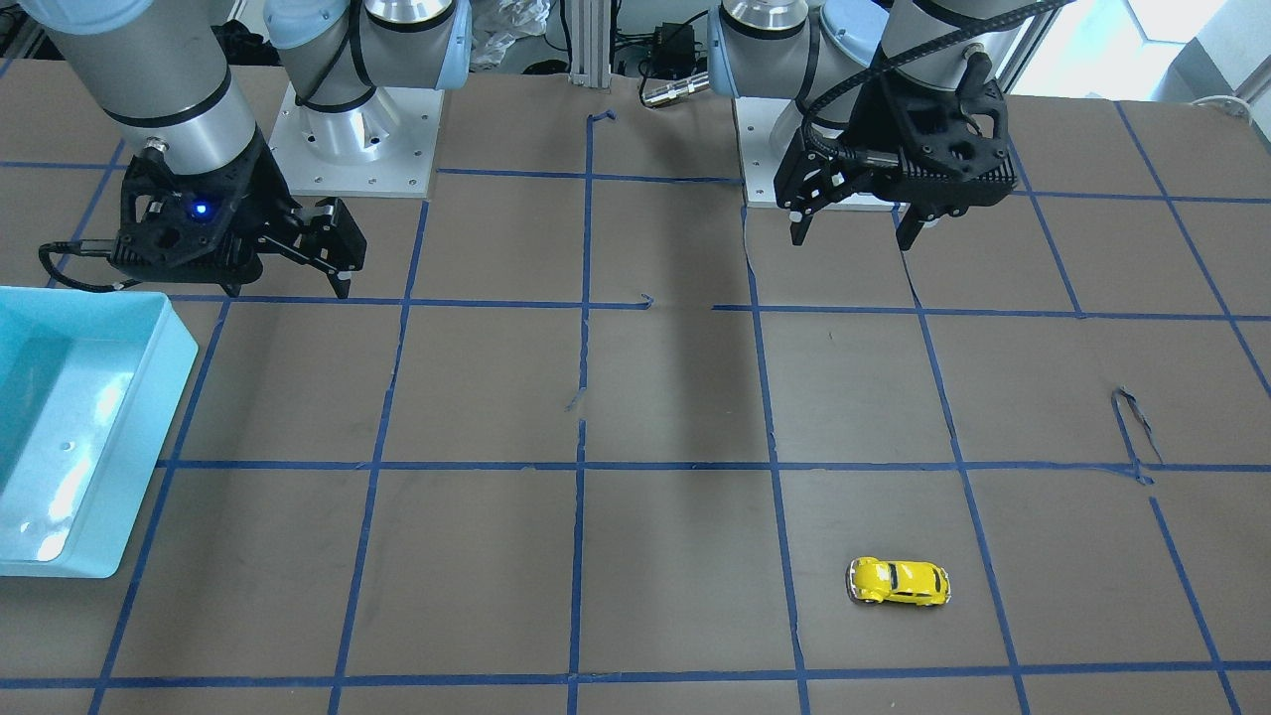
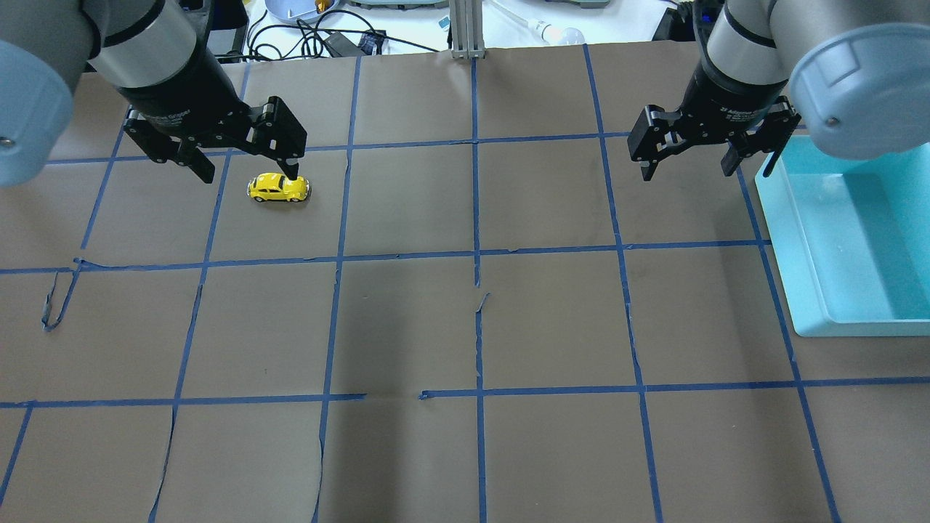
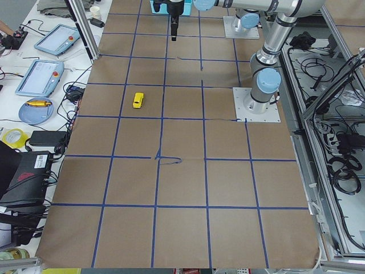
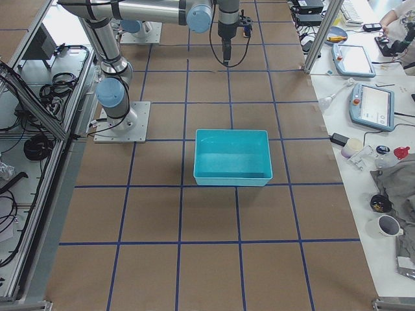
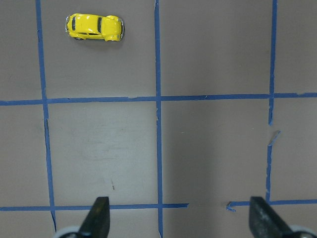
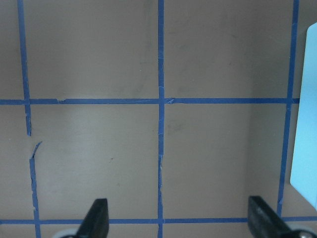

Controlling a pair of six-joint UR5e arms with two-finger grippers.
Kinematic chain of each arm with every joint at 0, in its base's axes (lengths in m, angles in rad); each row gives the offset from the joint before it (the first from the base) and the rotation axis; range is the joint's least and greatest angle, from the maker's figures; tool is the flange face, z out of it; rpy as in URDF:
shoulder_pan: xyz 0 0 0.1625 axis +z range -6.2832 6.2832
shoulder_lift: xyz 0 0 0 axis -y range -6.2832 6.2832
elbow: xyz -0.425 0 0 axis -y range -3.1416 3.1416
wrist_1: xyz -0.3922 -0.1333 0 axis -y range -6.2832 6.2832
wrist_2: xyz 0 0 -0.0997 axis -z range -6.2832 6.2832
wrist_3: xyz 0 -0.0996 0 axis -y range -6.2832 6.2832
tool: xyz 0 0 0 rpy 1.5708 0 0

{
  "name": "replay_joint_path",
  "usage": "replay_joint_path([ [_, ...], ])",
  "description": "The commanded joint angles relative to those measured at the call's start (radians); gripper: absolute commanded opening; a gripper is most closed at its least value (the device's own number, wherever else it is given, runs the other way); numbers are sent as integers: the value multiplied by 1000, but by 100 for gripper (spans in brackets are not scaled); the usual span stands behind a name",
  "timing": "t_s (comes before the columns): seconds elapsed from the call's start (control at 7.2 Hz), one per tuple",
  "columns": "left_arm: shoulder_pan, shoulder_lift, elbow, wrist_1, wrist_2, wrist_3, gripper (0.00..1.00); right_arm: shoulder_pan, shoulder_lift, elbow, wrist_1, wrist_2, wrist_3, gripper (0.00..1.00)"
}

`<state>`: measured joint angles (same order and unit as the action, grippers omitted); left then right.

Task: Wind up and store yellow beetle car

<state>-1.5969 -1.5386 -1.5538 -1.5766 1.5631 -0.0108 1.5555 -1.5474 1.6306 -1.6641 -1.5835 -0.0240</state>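
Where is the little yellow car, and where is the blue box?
yellow beetle car (image 1: pixel 899 581): exterior front-facing view, on the middle of its roof.
light-blue bin (image 4: pixel 233 155): exterior right view, on its bare inside floor.

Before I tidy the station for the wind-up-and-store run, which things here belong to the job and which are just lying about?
Job: yellow beetle car; teal bin, likely its store; left gripper and right gripper, both open.
Lying about, on the side benches: teach pendant; blue plate; mug.
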Motion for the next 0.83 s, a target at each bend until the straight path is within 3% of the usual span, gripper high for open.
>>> replay_joint_path([
  [0.0,2,0,0,0,0,0,100,0,1,0,0,0,-5,100],
  [0.69,2,0,0,1,-2,2,100,0,0,0,0,-1,9,100],
])
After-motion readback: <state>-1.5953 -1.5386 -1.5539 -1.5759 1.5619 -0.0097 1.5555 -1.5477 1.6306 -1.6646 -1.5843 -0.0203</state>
